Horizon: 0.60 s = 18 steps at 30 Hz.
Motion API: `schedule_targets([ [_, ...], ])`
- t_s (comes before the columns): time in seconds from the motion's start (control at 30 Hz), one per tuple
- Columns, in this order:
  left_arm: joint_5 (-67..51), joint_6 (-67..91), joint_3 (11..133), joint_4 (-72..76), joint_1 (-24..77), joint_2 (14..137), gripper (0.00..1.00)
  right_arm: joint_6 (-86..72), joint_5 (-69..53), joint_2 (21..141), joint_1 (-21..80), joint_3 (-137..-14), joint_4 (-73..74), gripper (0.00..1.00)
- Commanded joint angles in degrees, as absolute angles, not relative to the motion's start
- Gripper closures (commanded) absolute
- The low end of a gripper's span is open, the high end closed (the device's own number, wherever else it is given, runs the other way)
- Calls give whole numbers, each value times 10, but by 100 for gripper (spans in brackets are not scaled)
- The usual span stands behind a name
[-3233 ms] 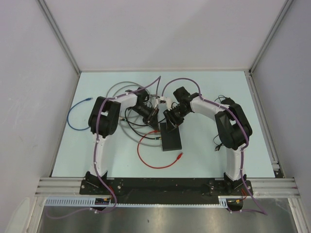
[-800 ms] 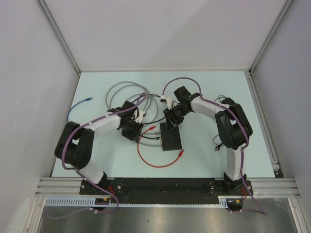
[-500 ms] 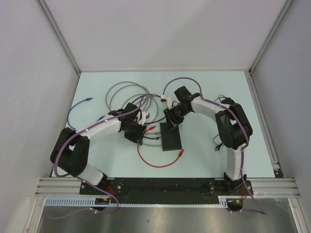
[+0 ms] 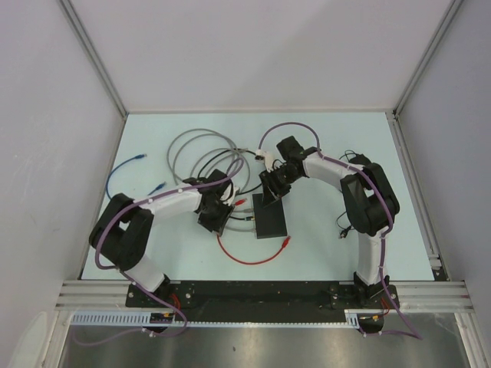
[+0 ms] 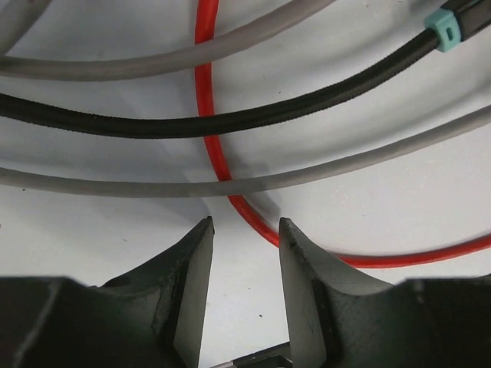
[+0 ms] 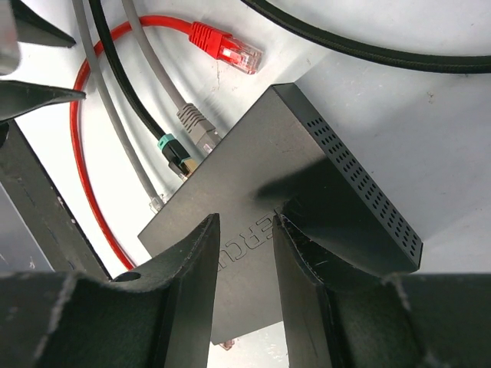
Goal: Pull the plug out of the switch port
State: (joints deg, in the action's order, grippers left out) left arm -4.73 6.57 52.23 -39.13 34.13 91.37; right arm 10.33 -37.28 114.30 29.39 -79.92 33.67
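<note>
Top external view: my two arms curl inward over the pale bench [image 4: 337,138], with loops of cable between them.
Switch [image 4: 270,221]: flat black box lying mid-bench, vent holes down one side, sockets on the edge facing my left hand.
Right hand [image 6: 244,230]: fingers slightly parted with nothing between them, over the switch's top face at its far end.
Left hand [image 5: 244,230]: fingers parted and empty, just left of the switch.
Cables: grey cable [image 5: 230,184], black cable [image 5: 230,123] and red cable [image 5: 203,77] cross ahead of my left fingertips; a blue cable [image 4: 110,178] lies apart at the far left.
Plugs: a grey plug [image 6: 198,126] and a teal-collared plug [image 6: 175,153] sit in the switch's sockets; a red plug [image 6: 226,46] lies loose by its corner.
Writing: "ERCU" shows on the switch between my right fingers; the rest is covered.
</note>
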Motion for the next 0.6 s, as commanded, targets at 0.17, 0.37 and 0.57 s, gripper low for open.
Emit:
schedule_targets([
  [0.17, -23, 43, 556, -393, 348, 984, 84, 113, -307, 1161, 289, -772, 330, 60],
  [0.37, -2, -96, 630, -474, 346, 1022, 100, 113, -308, 1165, 287, -771, 325, 60],
  [0.57, 4, -180, 662, -582, 277, 1036, 100, 111, -314, 1159, 278, -772, 318, 60],
])
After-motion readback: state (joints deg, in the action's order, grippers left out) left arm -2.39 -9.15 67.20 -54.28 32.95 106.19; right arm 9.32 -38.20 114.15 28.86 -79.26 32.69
